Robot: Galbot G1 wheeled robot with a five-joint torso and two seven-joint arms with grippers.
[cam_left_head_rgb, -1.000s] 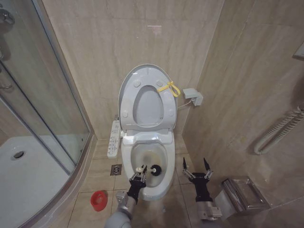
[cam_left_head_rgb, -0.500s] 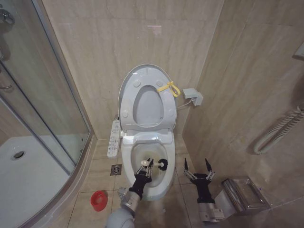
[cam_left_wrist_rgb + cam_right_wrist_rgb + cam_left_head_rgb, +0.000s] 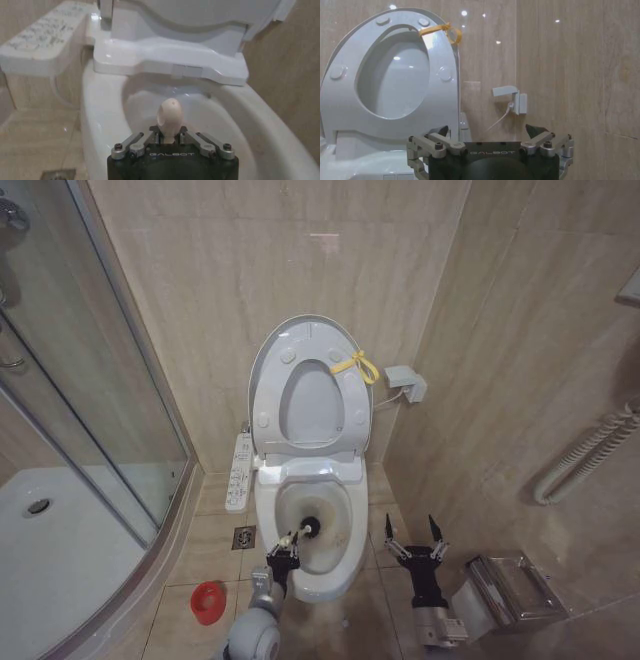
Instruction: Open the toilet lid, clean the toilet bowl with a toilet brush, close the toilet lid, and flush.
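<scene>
Two grippers flank the white ceramic toilet bowl [image 3: 300,525]. A red round holder [image 3: 208,601] stands on the floor tiles, left of it. The left gripper [image 3: 283,548] pinches the pale-handled toilet brush [image 3: 300,531], handle slanting forward-right, black head inside the bowl, now nearer its left wall than before. The right gripper [image 3: 412,539] hovers spread. The white plastic toilet lid [image 3: 305,385] stands upright against the wall.

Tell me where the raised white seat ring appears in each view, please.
Head view: the seat ring stands upright at centre, against the lid.
Left wrist view: its lower end rises behind the bowl.
Right wrist view: it stands beneath the yellow cord loop.
Shared landmark: the hinge block under the ring.
</scene>
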